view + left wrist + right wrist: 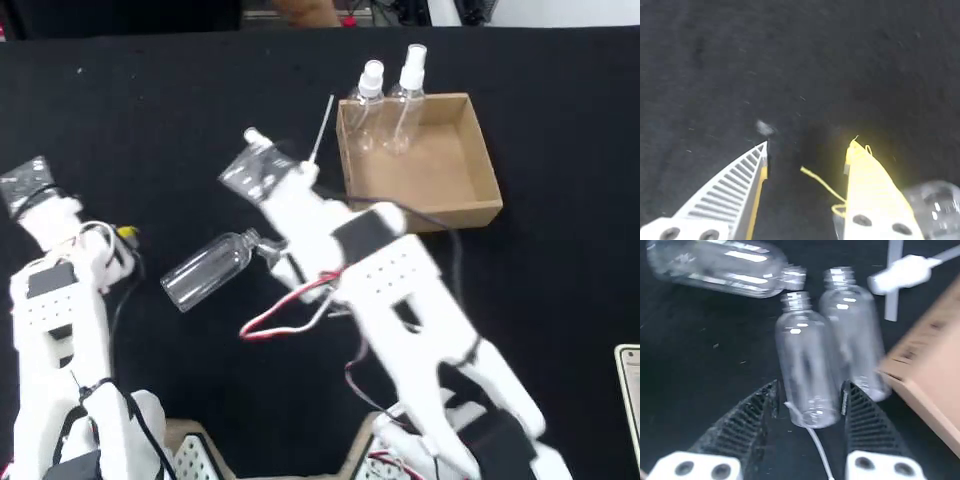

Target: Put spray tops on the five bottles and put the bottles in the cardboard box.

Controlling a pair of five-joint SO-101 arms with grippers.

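In the right wrist view, three clear bottles without tops lie on the black table. My right gripper [807, 396] is open, and the base of the middle bottle [807, 375] lies between its fingers. A second bottle [855, 330] lies beside it, close to the cardboard box [930, 375]. The third bottle [715, 267] lies crosswise beyond them and also shows in the high view [210, 268]. A white spray top [905, 272] lies past the bottle necks. My left gripper [807, 150] hangs open over bare cloth at the table's left [28, 185].
The cardboard box [470, 200] sits at the back right. Two bottles with spray tops [385, 115] stand at its far wall. A thin white tube [322, 125] lies just left of the box. Red and white cables [285, 315] trail under the right arm.
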